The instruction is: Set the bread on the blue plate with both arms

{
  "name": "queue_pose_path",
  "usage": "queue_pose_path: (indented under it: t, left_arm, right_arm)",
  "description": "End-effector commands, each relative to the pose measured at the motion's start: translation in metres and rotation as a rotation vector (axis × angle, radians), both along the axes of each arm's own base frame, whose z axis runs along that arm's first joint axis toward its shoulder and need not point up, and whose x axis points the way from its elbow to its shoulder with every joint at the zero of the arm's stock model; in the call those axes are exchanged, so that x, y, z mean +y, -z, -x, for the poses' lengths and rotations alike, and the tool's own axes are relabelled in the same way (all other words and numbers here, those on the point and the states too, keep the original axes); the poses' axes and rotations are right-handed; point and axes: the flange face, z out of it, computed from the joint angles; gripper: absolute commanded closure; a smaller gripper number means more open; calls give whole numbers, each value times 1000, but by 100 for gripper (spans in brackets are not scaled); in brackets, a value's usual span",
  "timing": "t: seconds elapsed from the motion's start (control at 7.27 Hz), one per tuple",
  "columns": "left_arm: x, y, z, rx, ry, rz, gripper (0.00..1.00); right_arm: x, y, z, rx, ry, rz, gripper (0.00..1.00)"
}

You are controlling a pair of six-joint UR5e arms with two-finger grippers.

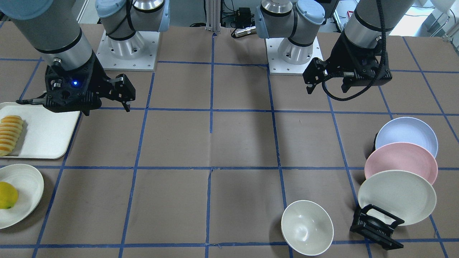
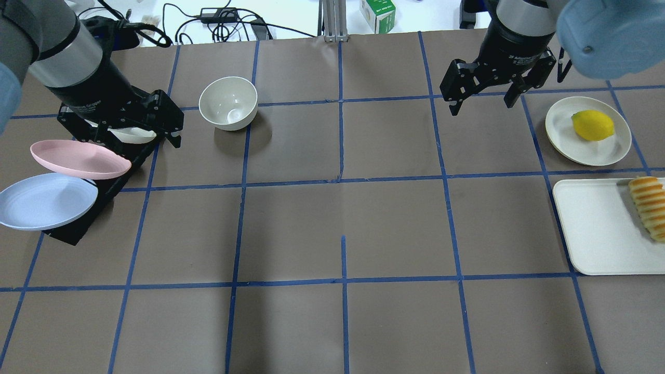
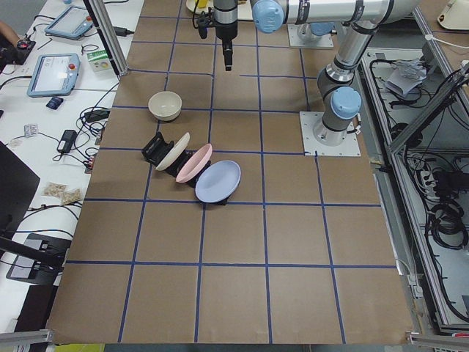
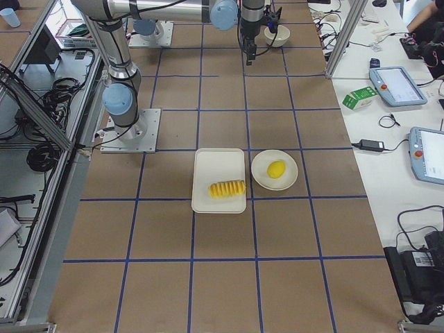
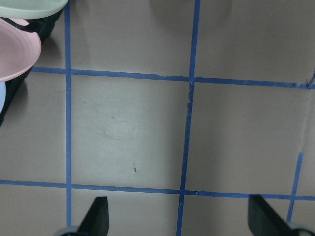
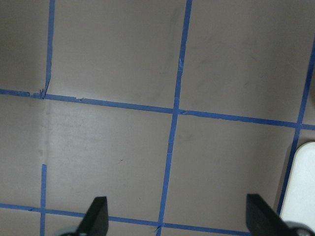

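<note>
Nothing of the task is done yet. The bread lies on a white tray, off the outer side of the right gripper. That gripper hangs above the table, spread wide and empty. The left gripper is likewise wide open and holds nothing. The blue plate leans in a black rack to its outer side.

Left to do, in my judgement: bring plate and bread together.

Count:
- one bread
- one blue plate
- one pink plate
- one racked cream plate
- one second cream plate, under one lemon
- one bowl
- two grippers
</note>
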Motion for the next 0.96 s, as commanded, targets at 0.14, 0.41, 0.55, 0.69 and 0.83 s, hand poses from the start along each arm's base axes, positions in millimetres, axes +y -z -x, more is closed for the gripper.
queue_pose_path:
  t: [0.14, 0.41, 0.55, 0.69, 0.83]
  left_arm:
    - [-2, -5, 1, -2, 6, 10, 0]
    - [-6, -5, -2, -4, 2, 22, 0]
    - [-7, -10, -5, -6, -4, 45, 0]
    - [-10, -7, -11, -5, -10, 41, 0]
    - [-12, -7, -14, -5, -16, 47, 0]
  right_arm:
    - [0, 1, 0, 1, 0, -3, 0]
    - [0, 0, 0, 1, 0, 0, 0]
    - [0, 1, 0, 1, 0, -2, 0]
    - [0, 1, 0, 1, 0, -3, 0]
    - [1, 2, 0, 1, -3, -6, 0]
